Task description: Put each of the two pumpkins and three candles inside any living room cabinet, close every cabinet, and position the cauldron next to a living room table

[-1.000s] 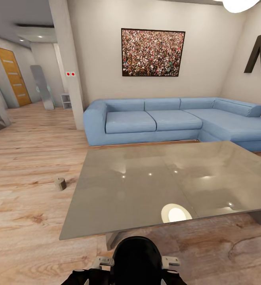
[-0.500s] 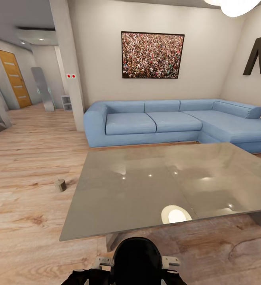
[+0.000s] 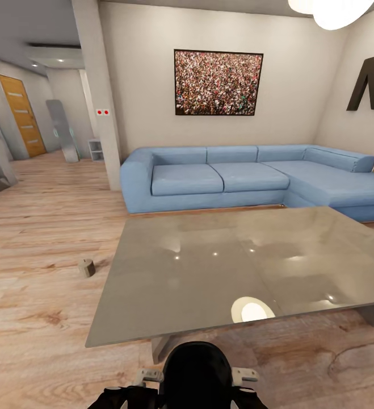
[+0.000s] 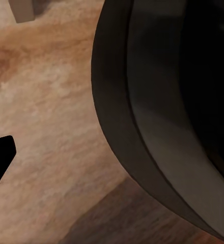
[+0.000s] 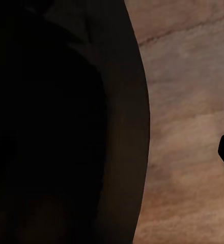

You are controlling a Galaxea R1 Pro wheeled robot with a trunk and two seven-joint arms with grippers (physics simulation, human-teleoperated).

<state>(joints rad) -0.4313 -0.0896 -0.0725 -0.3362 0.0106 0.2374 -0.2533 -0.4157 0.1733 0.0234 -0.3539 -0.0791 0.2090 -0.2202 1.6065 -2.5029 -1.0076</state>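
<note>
1 candle (image 3: 86, 267) stands on the wood floor (image 3: 33, 318) just left of the grey table (image 3: 221, 267); neither gripper's grip can be told.

Glossy black rounded cauldron (image 3: 197, 372), pale grey gripper parts (image 3: 150, 375)

Table (image 3: 232, 272) directly ahead, in centre foreground. Candle (image 3: 86, 267) upright on floor (image 3: 33, 295), just left of table's left edge, apart from it. Sofa (image 3: 249, 179) behind table, against back wall, extended along right wall. Picture (image 3: 218, 83) above sofa. Pillar (image 3: 99, 96) left of sofa; hallway door (image 3: 22, 116) beyond, far left.
</note>
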